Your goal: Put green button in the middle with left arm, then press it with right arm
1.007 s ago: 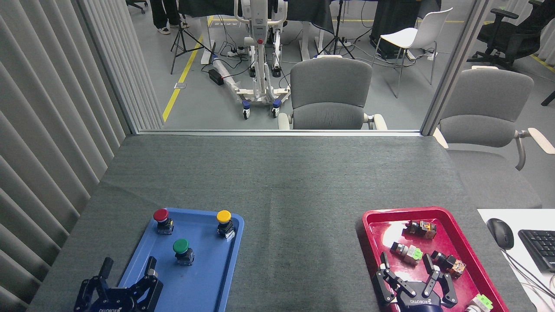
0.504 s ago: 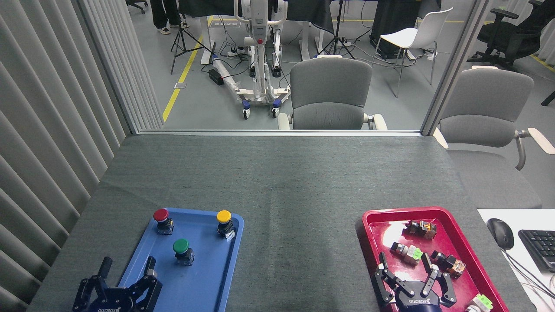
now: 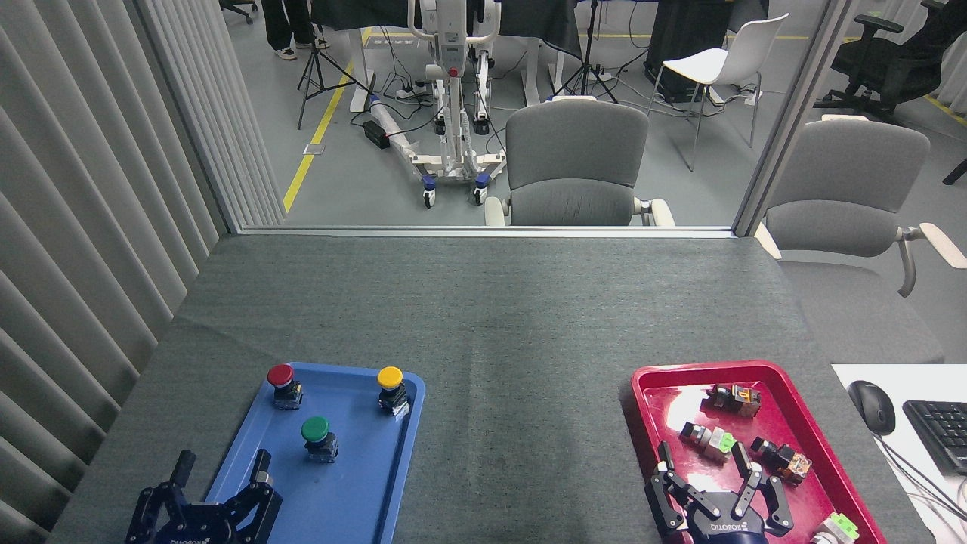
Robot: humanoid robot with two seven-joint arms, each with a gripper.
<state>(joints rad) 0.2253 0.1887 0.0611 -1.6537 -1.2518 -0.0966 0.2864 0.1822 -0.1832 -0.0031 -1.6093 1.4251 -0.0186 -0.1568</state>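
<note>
The green button (image 3: 317, 436) stands upright in the blue tray (image 3: 363, 483), nearer to me than the other two buttons there. My left gripper (image 3: 222, 467) hovers at the tray's near left corner, open, its fingers spread, short of the green button and to its left. My right gripper (image 3: 704, 462) sits low over the red tray (image 3: 665, 389), open and empty. The middle (image 3: 521, 393), bare dark grey cloth, lies between the two trays.
A red button (image 3: 282, 382) and a yellow button (image 3: 391, 387) stand at the blue tray's far corners. Several small switch parts (image 3: 710, 440) lie in the red tray. A mouse (image 3: 871, 406) and keyboard (image 3: 940, 432) sit at the right. Grey chairs (image 3: 576, 162) stand beyond the table's far edge.
My right gripper has stayed where it was over the red tray. My left gripper has not moved either. The buttons have not moved.
</note>
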